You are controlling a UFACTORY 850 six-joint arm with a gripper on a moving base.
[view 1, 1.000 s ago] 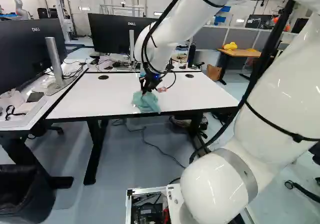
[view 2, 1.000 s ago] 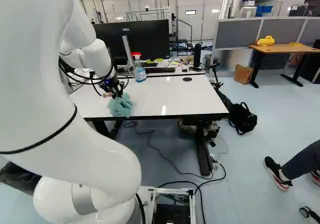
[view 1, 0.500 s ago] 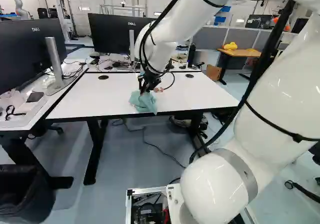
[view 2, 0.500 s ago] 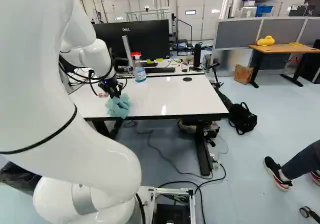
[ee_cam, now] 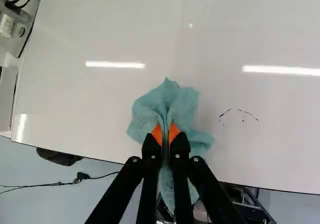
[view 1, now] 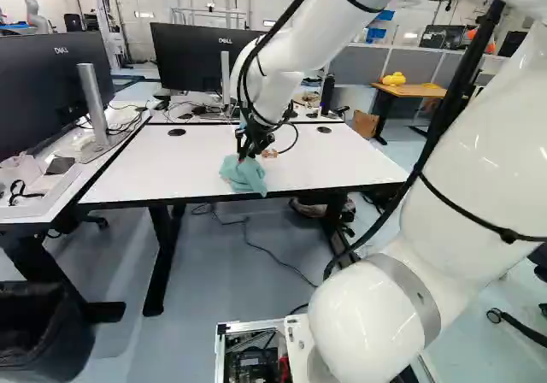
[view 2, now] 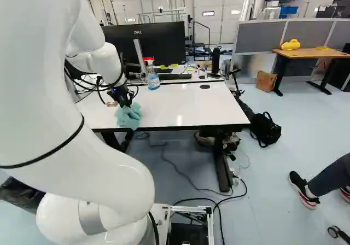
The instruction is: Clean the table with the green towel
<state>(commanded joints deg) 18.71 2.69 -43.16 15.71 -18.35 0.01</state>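
one towel [ee_cam: 181,104] pinched in my near-closed hand [ee_cam: 165,133]; dark marks [ee_cam: 225,113] on the counter [ee_cam: 95,109] lie just to its right.

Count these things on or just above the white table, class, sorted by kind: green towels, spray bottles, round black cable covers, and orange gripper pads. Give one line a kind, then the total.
Green towel: 1
Spray bottle: 1
Round black cable covers: 2
Orange gripper pads: 2
Total: 6
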